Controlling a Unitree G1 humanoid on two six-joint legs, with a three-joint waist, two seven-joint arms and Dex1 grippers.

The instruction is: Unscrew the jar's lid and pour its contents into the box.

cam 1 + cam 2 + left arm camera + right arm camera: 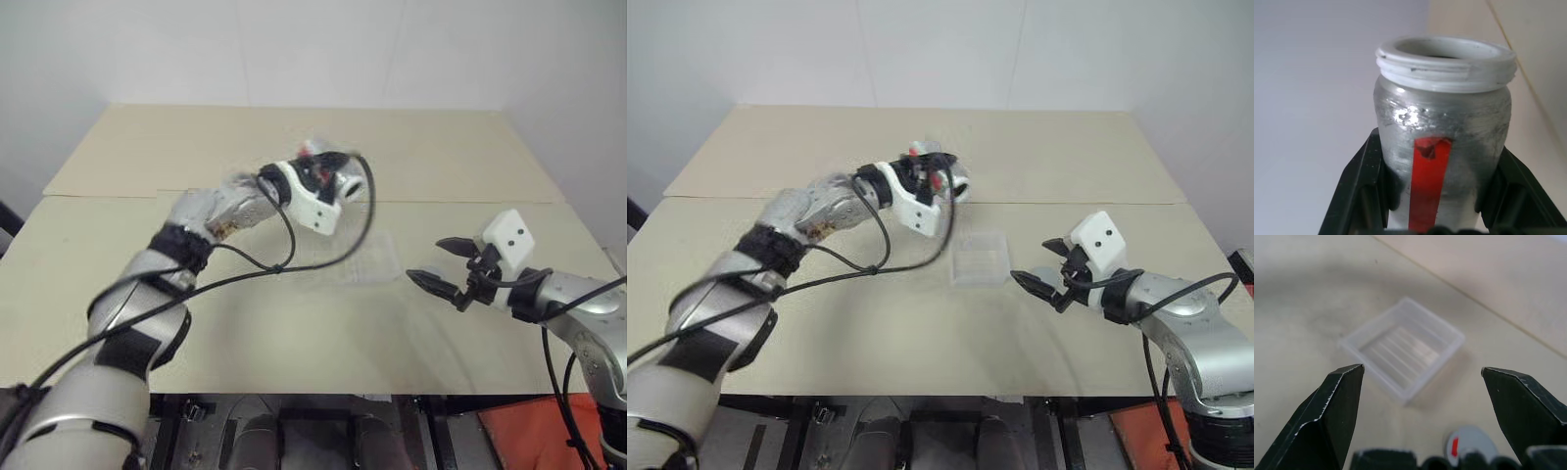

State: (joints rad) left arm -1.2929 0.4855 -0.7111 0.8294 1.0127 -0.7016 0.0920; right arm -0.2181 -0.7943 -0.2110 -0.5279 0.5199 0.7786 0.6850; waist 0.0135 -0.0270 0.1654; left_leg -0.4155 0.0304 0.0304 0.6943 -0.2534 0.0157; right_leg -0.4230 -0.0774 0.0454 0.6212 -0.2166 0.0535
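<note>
Tabletop (823, 323) comes first, a big, flat, pale tan top with a thin seam running across it, and both hands are over it.

The box (980, 257) is next. It is a clear, shallow square tray with round corners. It sits flat on the tabletop, in front of the right hand (1037, 262) and just past its fingertips. It lies below the left hand (933, 176) and a little toward the right hand. In the right wrist view the box (1403, 347) shows between the two black fingers, and its floor has faint ridges. There is nothing inside it.

The jar (1442, 137) is smaller. The left hand is closed tight on it, one black finger on each side, and holds it up in the air above the tabletop. The jar has a silvery body with a red strip down it and a white threaded rim. Its mouth is open, with no cap on it. No words can be read on it.

The right hand is wide open and holds nothing.

The lid (1470, 444) is the smallest. It is a round grey cap with a small red mark, lying on the tabletop right under the right hand, close to the base of its fingers.
</note>
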